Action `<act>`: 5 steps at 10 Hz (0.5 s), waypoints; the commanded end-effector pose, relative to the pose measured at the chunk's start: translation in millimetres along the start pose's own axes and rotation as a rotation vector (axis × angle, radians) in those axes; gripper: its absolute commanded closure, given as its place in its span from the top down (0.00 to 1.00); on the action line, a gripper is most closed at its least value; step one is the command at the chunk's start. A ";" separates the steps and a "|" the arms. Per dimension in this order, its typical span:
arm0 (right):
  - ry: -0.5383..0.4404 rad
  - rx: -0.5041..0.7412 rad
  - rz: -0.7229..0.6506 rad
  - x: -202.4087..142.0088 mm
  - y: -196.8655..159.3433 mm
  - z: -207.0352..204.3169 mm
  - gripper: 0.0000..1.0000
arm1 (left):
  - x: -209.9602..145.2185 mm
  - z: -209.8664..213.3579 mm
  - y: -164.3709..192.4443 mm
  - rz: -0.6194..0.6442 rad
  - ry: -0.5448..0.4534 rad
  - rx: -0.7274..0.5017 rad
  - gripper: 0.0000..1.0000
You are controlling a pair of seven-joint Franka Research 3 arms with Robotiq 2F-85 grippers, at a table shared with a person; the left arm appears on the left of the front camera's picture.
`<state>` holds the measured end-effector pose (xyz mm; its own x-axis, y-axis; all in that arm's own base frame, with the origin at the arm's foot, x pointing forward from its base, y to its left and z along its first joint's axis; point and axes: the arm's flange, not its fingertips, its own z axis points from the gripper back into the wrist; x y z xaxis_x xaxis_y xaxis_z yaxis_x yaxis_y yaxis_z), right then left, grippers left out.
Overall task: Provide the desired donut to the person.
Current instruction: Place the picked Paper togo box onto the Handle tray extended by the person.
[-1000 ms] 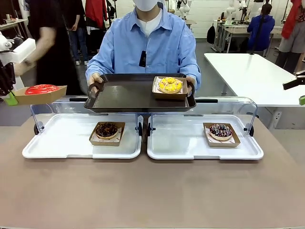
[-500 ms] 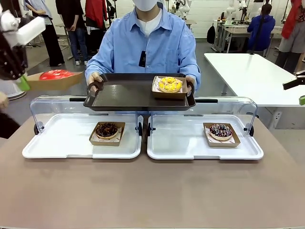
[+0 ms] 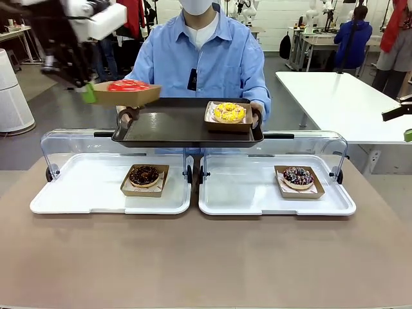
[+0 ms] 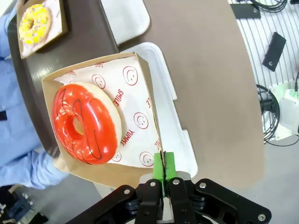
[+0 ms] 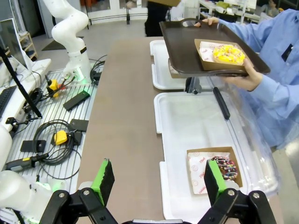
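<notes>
My left gripper (image 3: 88, 94) (image 4: 163, 169) is shut on the edge of a cardboard box that holds a red glazed donut (image 3: 127, 85) (image 4: 85, 122). It hangs in the air just above the left end of the dark tray (image 3: 167, 129) (image 5: 182, 46) that the person (image 3: 203, 58) in the light-blue shirt holds out with both hands. A yellow donut (image 3: 229, 112) (image 4: 35, 22) (image 5: 227, 53) in its box lies on the tray's right part. At the right, my right gripper (image 5: 159, 179) stands open and holds nothing, above the table.
Two white trays (image 3: 90, 187) (image 3: 257, 193) with raised clear lids lie on the brown table. The left one holds a chocolate donut (image 3: 144, 175), the right one a dark sprinkled donut (image 3: 298, 176) (image 5: 224, 168). Bystanders stand behind the person. A white table (image 3: 341, 96) is at the far right.
My left gripper has carried the red donut's box up and to the right, from the far left edge to just over the tray's left end. The tray stays held out.
</notes>
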<state>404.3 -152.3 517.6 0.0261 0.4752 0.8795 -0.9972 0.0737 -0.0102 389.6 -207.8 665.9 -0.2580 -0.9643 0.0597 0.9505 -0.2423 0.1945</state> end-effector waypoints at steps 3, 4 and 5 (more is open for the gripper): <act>-0.005 0.000 -0.002 -0.6 -0.7 -0.4 1.00 | 17.8 -35.3 78.9 0.018 0.002 -0.008 0.01; -0.005 0.000 -0.002 -0.6 -0.7 -0.4 1.00 | 16.9 -48.4 93.8 0.018 0.003 -0.018 0.01; -0.005 0.000 -0.002 -0.6 -0.7 -0.4 1.00 | 15.3 -61.5 106.7 0.018 0.017 -0.023 0.01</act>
<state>404.1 -152.7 517.7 0.0264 0.4754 0.8794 -0.9971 0.0747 -0.0105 488.6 -251.2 622.4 -0.2579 -0.9637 0.0692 0.9563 -0.2443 0.1607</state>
